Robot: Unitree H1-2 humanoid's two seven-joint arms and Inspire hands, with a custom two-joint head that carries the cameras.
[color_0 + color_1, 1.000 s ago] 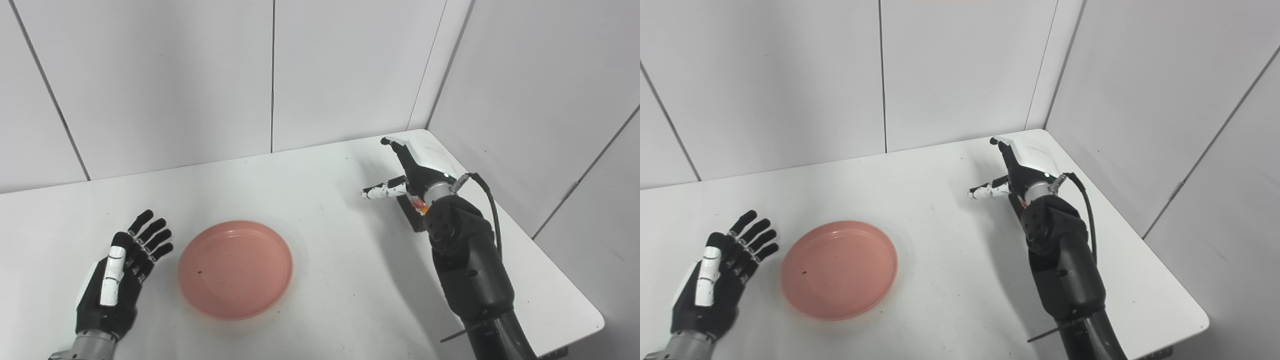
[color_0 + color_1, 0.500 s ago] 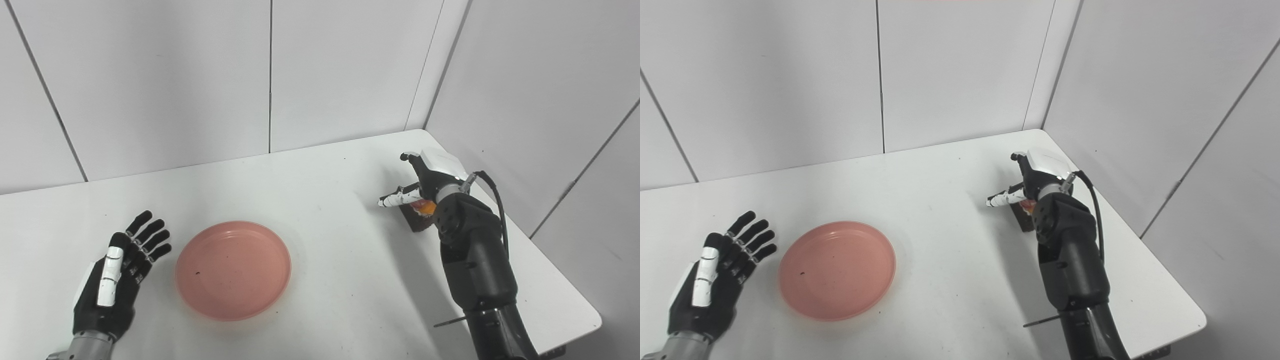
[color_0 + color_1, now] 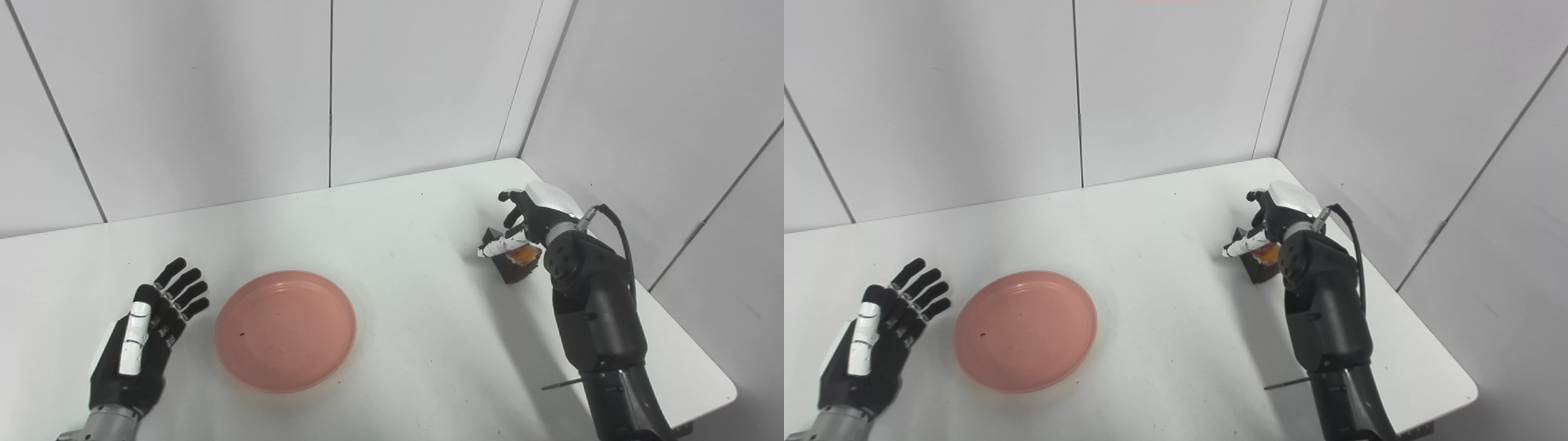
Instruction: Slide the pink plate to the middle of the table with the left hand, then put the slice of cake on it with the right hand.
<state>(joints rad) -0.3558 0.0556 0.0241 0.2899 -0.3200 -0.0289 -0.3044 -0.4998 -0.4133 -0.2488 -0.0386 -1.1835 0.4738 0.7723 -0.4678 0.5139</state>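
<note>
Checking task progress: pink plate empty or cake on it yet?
Empty. The pink plate shows only bare pink surface with a small dark speck; the slice of cake sits on the table far right, under the right hand.

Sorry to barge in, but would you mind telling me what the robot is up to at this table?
The right hand is over the slice of cake near the table's right edge, fingers curling around it; whether it grips yet is unclear, and the cake sits on the table. The pink plate lies empty toward the left. The left hand rests open beside the plate, not touching it.
</note>
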